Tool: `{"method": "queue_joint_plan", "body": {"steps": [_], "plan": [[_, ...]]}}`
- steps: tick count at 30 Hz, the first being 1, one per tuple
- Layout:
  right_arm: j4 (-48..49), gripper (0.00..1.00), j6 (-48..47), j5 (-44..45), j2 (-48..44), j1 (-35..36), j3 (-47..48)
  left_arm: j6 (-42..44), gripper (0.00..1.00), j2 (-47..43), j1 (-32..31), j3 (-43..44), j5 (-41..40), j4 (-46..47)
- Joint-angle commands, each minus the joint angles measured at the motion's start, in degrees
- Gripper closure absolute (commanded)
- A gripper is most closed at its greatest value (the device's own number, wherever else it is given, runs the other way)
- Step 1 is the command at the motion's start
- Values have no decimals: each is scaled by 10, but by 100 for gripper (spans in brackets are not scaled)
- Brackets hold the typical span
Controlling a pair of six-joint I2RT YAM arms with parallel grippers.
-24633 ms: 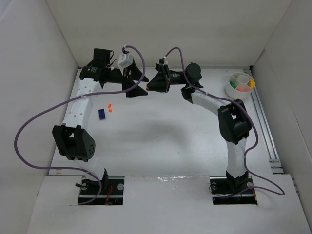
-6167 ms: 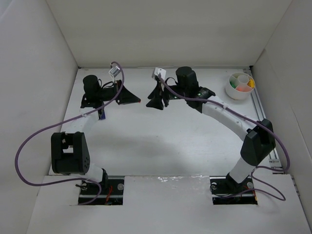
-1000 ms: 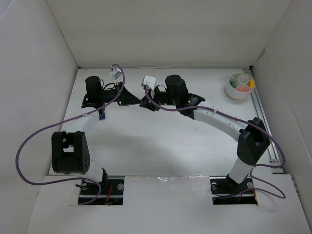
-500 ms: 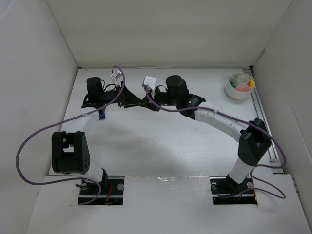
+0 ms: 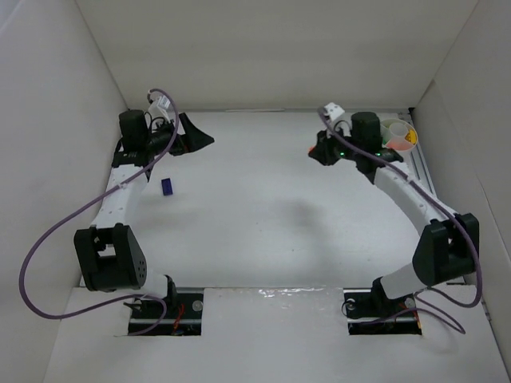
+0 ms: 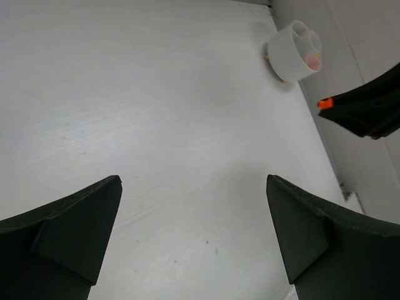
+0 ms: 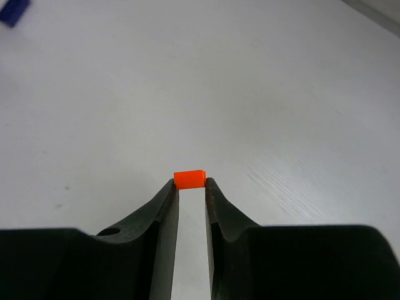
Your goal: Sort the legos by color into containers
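Right gripper (image 7: 190,185) is nearly closed, pinching a tiny orange lego (image 7: 190,179) at its fingertips; in the overhead frame it sits at the upper right, just left of the white divided cup (image 6: 284,53). Left gripper (image 6: 192,182), at the upper left, stands wide apart and holds nothing. Below it in that frame, a dark blue lego (image 5: 167,186) lies on the table (image 5: 255,215).

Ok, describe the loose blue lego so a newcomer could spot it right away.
Start on the left half of the white table, right beside the left arm. There lies the dark blue lego, a tiny brick flat on the surface. Unlike the orange lego pinched in the right pincer, it is dark and held by nothing.
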Motion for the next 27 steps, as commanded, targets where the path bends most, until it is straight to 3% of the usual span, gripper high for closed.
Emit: {"method": "queue_joint_plan", "body": {"steps": [1,9,16,27], "plan": [[-82,91,38,0,-40,-107,-2,86,0,-9,-25,58,-140,-73],[-146,91,75,24,-42,-293,32,111,0,53,-42,134,-186,-107],[-130,91,143,93,21,-340,101,111,0,73,-42,154,-186,-107],[-122,91,143,184,140,-353,196,106,0,84,-42,154,-198,-107]]}}
